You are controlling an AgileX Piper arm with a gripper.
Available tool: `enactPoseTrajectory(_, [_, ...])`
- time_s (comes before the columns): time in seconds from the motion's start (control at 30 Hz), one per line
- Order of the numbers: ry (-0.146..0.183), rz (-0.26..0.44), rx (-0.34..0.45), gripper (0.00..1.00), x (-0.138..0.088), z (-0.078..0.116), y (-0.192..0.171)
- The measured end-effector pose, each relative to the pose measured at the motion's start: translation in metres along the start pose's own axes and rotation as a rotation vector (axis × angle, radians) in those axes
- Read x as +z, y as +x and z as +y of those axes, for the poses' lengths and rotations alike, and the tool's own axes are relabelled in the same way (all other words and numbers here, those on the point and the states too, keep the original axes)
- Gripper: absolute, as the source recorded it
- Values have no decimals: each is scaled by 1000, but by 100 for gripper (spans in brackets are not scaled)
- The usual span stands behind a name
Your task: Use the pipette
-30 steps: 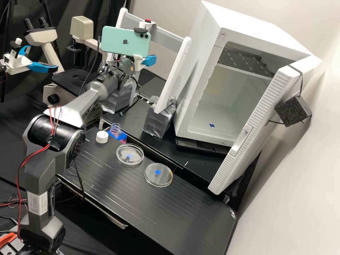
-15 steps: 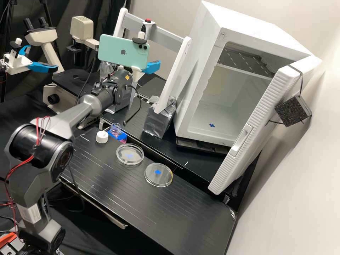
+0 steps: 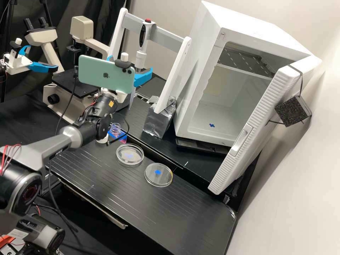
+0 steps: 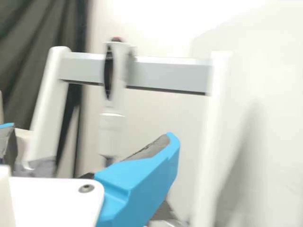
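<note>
The gripper (image 4: pixel 89 137) is standing wide open, empty; it is backing away from the pipette (image 4: pixel 111 132) on its rack (image 4: pixel 170 75).

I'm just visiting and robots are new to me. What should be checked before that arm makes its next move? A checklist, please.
1. Pipette upright at the stand's crossbar: ok.
2. Gripper open and empty, ready to take it: ok.
3. Bottle uncapped, its white cap beside it: ok.
4. Enough liquid in the bottle: cannot tell.
5. Two petri dishes on the bench: ok.
6. Incubator door shut: not ok, it stands open.
</note>
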Motion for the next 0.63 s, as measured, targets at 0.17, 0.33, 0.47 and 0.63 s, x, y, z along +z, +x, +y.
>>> enactPoseTrajectory(0.17, [26, -46, 151, 100, 24, -8, -26])
enactPoseTrajectory(0.33, [21, -34, 259, 100, 45, -13, -47])
enactPoseTrajectory(0.47, [76, -22, 318, 100, 58, -13, -58])
enactPoseTrajectory(0.63, [102, -39, 304, 100, 67, -15, -64])
